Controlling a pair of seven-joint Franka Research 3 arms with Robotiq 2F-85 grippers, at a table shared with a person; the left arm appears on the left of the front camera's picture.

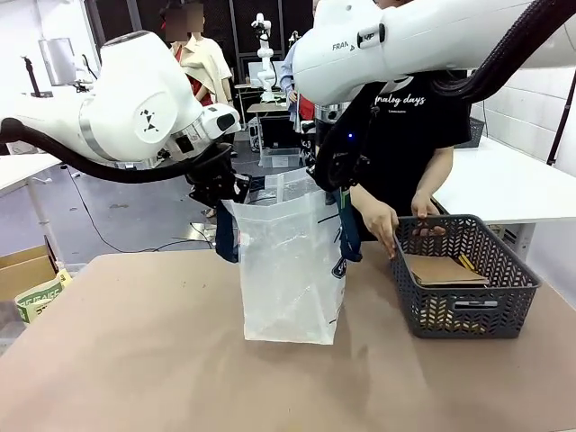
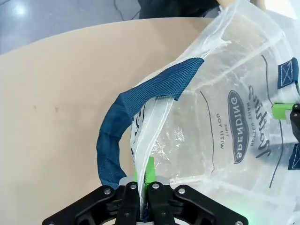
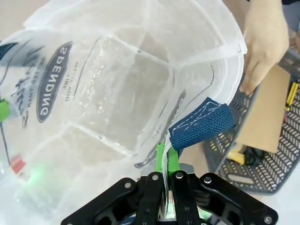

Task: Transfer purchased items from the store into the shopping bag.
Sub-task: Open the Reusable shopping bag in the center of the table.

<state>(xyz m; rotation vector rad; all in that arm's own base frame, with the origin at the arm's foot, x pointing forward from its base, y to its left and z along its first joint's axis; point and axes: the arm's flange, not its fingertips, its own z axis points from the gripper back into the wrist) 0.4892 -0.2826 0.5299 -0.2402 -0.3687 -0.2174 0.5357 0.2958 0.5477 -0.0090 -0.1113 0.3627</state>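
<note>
**Shopping bag (image 1: 290, 270) stands open at frame centre**

We see the left gripper (image 2: 144, 171) and right gripper (image 3: 166, 157) each pinching an opposite rim. The purchased items (image 1: 443, 268) lie in the basket (image 1: 450, 319) at lower right, and the person's hand (image 1: 382, 225) is nearest them.
</note>
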